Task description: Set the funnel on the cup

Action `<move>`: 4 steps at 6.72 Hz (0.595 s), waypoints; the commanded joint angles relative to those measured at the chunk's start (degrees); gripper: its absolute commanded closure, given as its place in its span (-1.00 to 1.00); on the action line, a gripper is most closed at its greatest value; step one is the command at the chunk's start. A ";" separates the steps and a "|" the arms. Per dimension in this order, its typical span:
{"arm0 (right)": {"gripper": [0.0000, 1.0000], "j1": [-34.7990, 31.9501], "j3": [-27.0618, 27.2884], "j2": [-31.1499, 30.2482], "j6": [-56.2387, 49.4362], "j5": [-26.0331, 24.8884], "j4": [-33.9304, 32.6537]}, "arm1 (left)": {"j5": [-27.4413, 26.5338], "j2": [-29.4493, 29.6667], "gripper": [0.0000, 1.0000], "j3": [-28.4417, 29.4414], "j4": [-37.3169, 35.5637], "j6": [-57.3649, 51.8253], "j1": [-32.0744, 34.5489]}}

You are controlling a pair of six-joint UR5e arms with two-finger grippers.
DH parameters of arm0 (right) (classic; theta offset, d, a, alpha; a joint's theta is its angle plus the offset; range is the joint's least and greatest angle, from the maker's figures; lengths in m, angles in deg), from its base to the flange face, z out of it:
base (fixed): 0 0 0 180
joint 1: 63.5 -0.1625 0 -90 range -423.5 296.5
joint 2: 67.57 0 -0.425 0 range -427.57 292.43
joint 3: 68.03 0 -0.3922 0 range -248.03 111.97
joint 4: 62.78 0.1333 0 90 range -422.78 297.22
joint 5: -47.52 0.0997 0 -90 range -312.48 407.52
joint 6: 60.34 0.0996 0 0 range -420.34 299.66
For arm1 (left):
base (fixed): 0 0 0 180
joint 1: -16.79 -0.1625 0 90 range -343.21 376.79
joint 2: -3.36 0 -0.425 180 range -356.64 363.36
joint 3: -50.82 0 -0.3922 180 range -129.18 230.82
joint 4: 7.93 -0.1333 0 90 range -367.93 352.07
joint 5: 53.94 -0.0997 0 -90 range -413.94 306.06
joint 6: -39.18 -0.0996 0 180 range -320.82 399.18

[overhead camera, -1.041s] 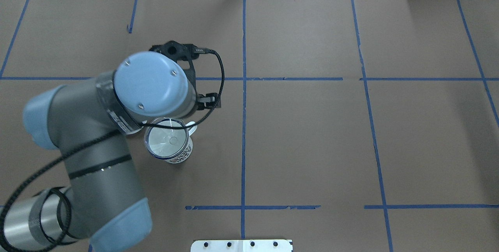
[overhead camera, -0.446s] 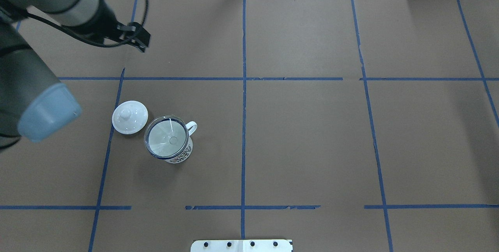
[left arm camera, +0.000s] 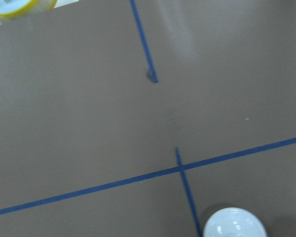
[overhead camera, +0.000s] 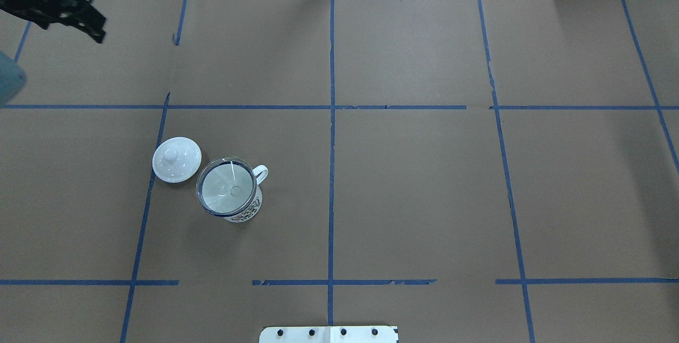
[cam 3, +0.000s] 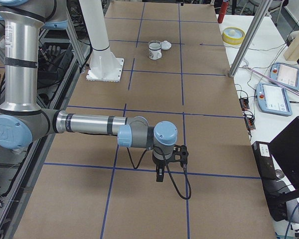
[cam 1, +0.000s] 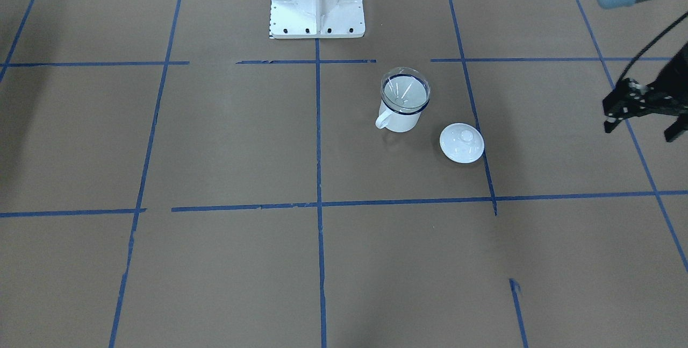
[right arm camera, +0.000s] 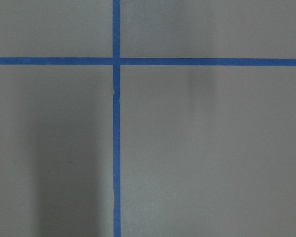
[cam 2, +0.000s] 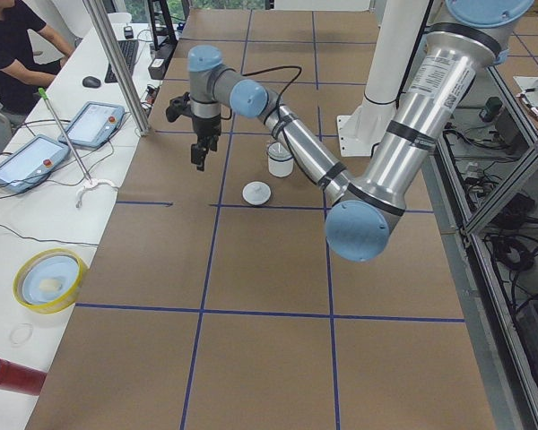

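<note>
While funnel sits upright in cup, lid just left of it, L hand hangs spread & empty, far-left over table; R hand: open & empty.

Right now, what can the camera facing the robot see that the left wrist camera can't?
Only the front-facing view shows the funnel sitting in the cup, the robot's white base, and the left gripper, open, far off to the side. Only the left wrist view shows a yellow-rimmed dish at its top corner. Both show the white lid, the blue tape lines and the brown table cover.
</note>
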 commanded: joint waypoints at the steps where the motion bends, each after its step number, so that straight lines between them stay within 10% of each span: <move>1: -1.00 0.00 -0.04 0.00 0.00 0.00 0.00 | 2.47 -11.73 -1.00 6.45 9.30 -10.33 9.01; 4: -1.00 0.00 -0.04 0.09 0.00 0.00 0.00 | 4.86 -13.81 -1.00 11.75 9.79 -11.62 11.95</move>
